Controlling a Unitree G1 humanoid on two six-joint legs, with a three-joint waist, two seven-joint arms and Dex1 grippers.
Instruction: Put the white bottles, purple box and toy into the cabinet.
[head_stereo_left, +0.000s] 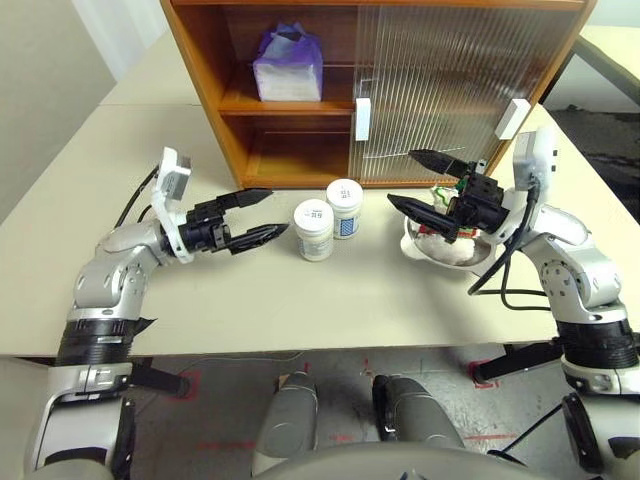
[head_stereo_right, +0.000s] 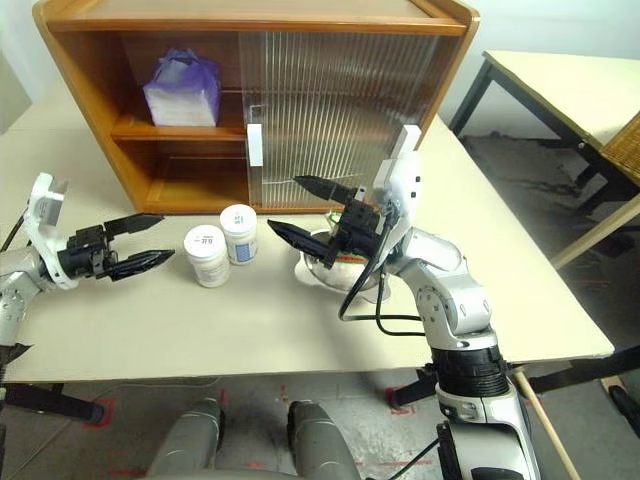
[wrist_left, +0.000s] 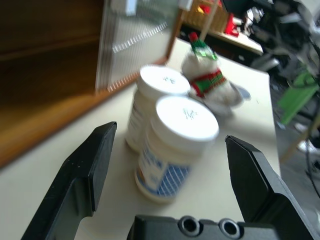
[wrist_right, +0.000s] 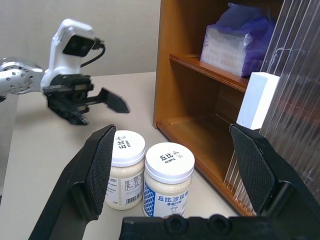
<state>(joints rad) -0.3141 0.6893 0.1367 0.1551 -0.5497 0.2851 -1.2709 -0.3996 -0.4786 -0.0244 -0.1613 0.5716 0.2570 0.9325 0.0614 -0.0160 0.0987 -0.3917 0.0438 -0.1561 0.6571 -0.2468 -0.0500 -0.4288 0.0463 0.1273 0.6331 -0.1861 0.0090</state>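
box (head_stereo_left: 288, 63): done, on the cabinet (head_stereo_left: 205, 75) upper shelf, open side.
bottles (head_stereo_left: 329, 218): not done, two touching on the table (head_stereo_left: 300, 290), just in front of the lower shelf.
toy (wrist_left: 207, 82): not done, in the steel bowl (head_stereo_left: 440, 255) beside the bottles.
left gripper (head_stereo_left: 257, 217): jaws apart, empty, aimed at the nearer bottle.
right gripper (head_stereo_left: 420, 182): jaws apart, empty, above the bowl.
remaining: three of four items.

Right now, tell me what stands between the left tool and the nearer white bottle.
Nothing visible. The left tool is open, aimed at the nearer white bottle, with bare table between them.
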